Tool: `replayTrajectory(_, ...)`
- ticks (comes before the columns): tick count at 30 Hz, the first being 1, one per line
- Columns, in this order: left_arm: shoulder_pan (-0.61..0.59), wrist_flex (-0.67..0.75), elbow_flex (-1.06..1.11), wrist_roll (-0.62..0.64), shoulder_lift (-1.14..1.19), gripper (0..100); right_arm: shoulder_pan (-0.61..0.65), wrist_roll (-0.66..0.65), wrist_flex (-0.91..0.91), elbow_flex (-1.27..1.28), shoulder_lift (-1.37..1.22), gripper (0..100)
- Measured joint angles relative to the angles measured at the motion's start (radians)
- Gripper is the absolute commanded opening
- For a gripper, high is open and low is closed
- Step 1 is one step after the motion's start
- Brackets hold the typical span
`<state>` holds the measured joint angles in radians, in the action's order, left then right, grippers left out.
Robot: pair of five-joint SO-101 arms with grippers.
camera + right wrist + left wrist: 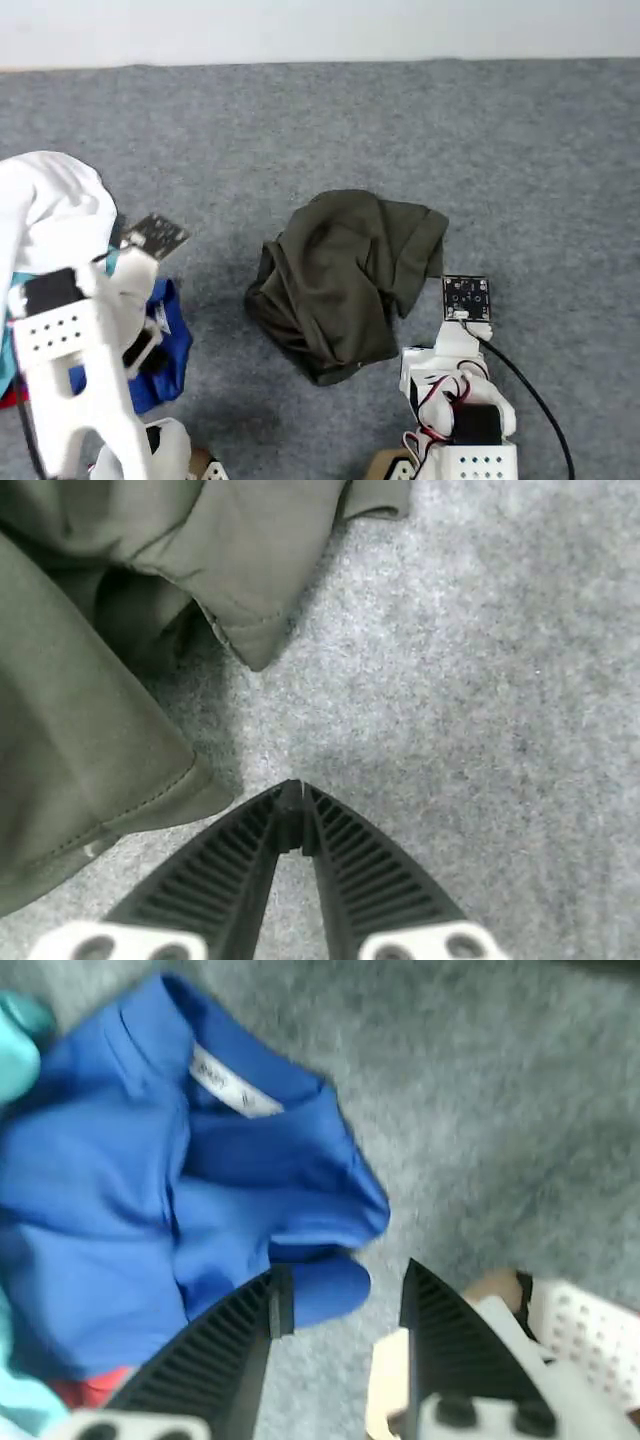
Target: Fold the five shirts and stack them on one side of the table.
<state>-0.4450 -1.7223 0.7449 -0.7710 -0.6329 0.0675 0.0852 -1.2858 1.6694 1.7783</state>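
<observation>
A crumpled olive shirt (345, 280) lies in the middle of the grey table. At the left edge is a heap with a white shirt (50, 205) on top, a blue shirt (168, 345) toward the front, and bits of teal cloth (15, 1050) and red cloth (90, 1392) under the blue one. My left gripper (340, 1295) is open just over the blue shirt (150, 1190), with a fold of its edge lying between the fingers. My right gripper (295, 795) is shut on nothing, its tips on bare table beside the olive shirt's hem (90, 680).
The table is covered in grey carpet-like cloth (520, 160), bare at the back and right. The left arm's white body (80, 360) stands over the heap. The right arm's base (460, 430) and its black cable (530, 395) sit at the front right.
</observation>
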Motion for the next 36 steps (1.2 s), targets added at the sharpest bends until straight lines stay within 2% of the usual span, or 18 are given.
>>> replayTrajectory(7,-0.094,0.147,0.117,-0.041,-0.008,18,0.0,0.0,0.0,0.0,0.0,1.2)
replayTrajectory(12,-0.1,0.29,0.249,-0.043,-0.008,11,0.0,0.0,0.0,0.0,0.0,1.2)
replayTrajectory(15,-0.1,0.367,0.307,-0.043,-0.008,1,0.0,0.0,0.0,0.0,0.0,1.0)
replayTrajectory(20,-0.112,0.388,0.307,-0.043,-0.009,0,0.0,0.0,0.0,0.0,0.0,1.0)
replayTrajectory(24,-0.193,0.356,0.184,-0.043,-0.009,0,0.0,0.0,0.0,0.0,0.0,1.0)
replayTrajectory(30,-0.382,0.362,-0.103,-0.043,-0.009,0,0.0,0.0,0.0,0.0,0.0,1.0)
replayTrajectory(36,-0.571,0.517,-0.183,-0.049,-0.009,0,0.0,0.0,0.0,0.0,0.0,1.0)
